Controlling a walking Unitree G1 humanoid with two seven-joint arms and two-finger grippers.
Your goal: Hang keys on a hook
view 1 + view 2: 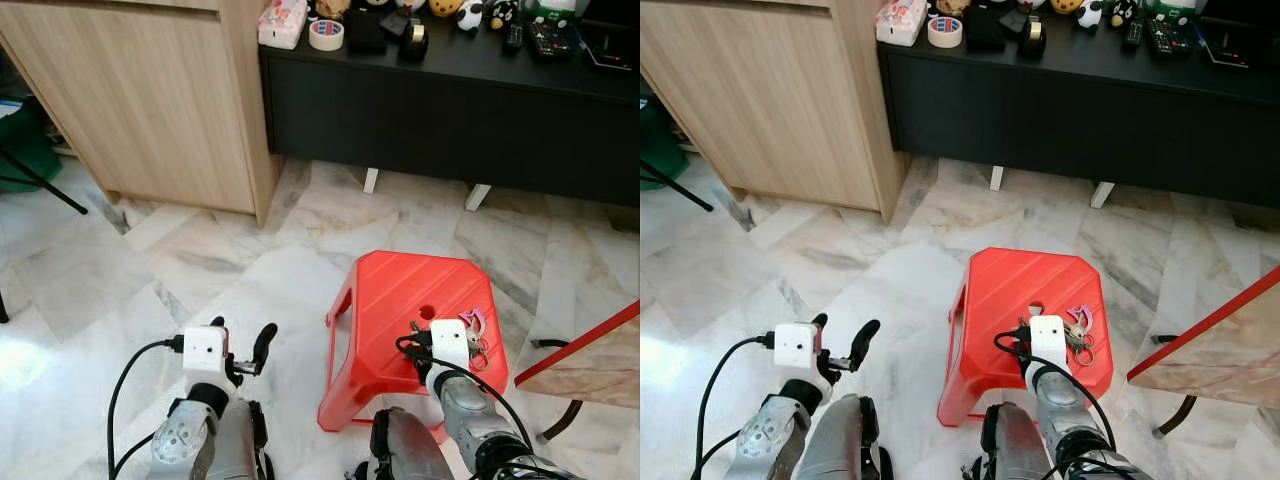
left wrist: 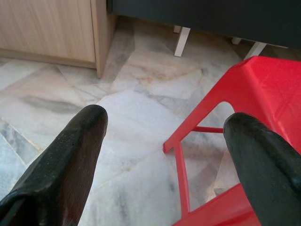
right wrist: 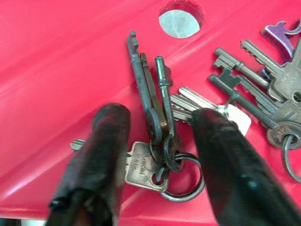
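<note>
My right gripper (image 3: pixel 160 155) is positioned low over the red stool (image 1: pixel 400 300), a moulded plastic seat with diagonal ribbing and a round hole near its centre. Its two matte black fingers (image 3: pixel 101 155) are spread, one on each side of a bunch of keys (image 3: pixel 162 141). The keys lie flat on the seat's right, near portion: long, dark, round-shafted keys and flat, brass-toned ones threaded on steel split rings. A second cluster (image 3: pixel 268 94), with a purple tag, lies just beside it to the right.

My left gripper (image 1: pixel 240 345) hangs over the veined, glossy marble floor (image 1: pixel 180 260) to the left of the stool, fingers apart, gripping nothing.

At the far side stand a light wood-grain cabinet (image 1: pixel 140 100) and a black low sideboard (image 1: pixel 450 110).
</note>
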